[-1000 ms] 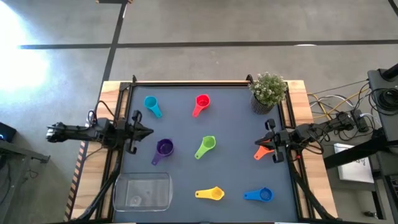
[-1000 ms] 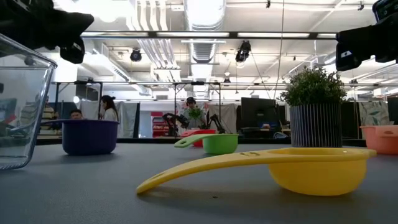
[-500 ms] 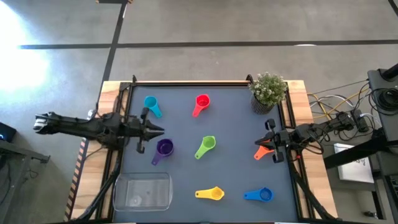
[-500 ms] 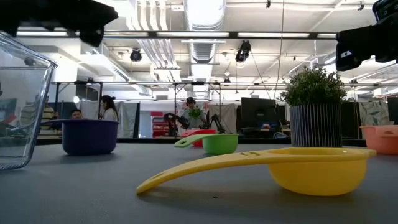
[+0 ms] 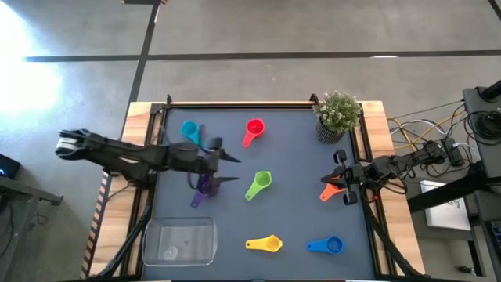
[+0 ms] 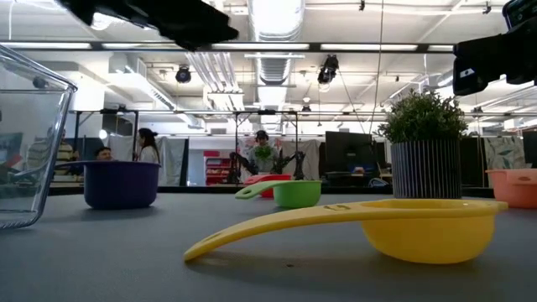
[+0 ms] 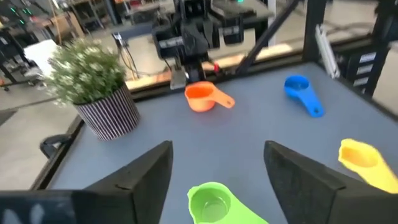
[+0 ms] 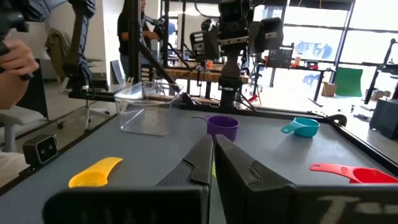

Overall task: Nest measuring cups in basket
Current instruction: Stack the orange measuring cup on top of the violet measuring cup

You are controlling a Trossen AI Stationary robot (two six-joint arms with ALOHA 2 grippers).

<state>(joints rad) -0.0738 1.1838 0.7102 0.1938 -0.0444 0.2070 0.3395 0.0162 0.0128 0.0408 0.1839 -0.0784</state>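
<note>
Reaching further over the desk (image 5: 297, 227) than a second ago, the left gripper (image 5: 225, 168) now hangs above the small purple plastic measuring cup (image 5: 204, 186), its fingers spread wide and empty. Below it, the clear rectangular plastic basket (image 5: 180, 240) sits near the front-left corner. Right gripper (image 5: 338, 182) waits at the right edge beside the orange plastic measuring cup (image 5: 330, 190), fingers pressed together, empty

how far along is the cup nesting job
Nothing is done yet: the basket holds no cups. In hand: the left gripper, fingers open, hovers over the purple cup. Left: all seven cups sit scattered on the table; the right gripper waits, shut, by the orange cup.
</note>
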